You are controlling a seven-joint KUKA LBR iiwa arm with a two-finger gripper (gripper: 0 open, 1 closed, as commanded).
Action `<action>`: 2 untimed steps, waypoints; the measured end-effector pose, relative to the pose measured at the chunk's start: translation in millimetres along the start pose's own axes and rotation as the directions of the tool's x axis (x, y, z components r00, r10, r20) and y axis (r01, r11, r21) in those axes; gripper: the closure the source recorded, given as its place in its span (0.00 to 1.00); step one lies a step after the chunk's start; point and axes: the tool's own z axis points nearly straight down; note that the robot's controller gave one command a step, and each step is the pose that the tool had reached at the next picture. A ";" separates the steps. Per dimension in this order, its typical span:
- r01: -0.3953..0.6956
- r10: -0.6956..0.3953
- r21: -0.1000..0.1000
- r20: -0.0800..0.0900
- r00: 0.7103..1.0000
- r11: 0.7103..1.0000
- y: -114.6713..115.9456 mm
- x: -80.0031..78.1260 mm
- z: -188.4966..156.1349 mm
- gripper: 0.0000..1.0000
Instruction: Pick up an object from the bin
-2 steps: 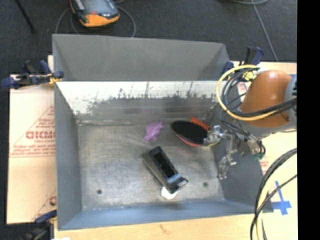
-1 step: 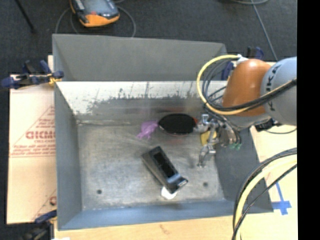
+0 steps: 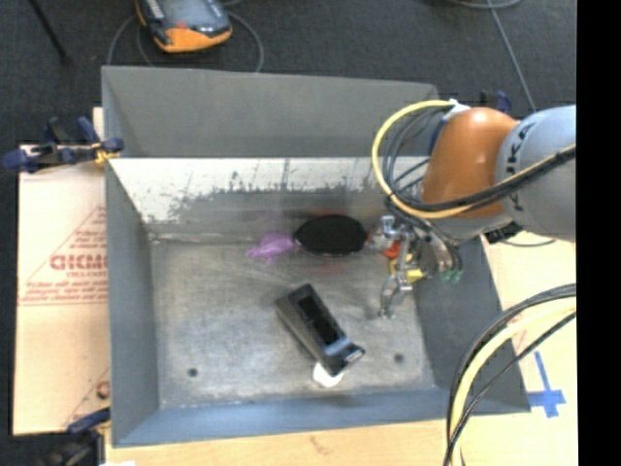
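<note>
My gripper (image 3: pixel 390 297) hangs over the right part of the bin floor, its metal fingers pointing down over bare floor. A black oval disc (image 3: pixel 330 234) lies at the back wall, just left of the gripper. A small purple scrap (image 3: pixel 271 248) sits left of the disc. A long black tool with a grey side and a white tip (image 3: pixel 317 328) lies slantwise on the floor, down and left of the gripper. Nothing shows between the fingers.
The arm with its orange cover and looped cables enters from the right, above the bin's right wall. Bare floor spreads across the left half of the bin.
</note>
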 end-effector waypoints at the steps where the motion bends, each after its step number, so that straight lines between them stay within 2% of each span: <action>1: -0.038 0.038 0.005 0.002 0.999 0.999 36.7 -19.1 16.0 0.00; 2: -0.063 0.063 -0.002 -0.003 0.998 0.998 77.2 -22.1 21.2 0.00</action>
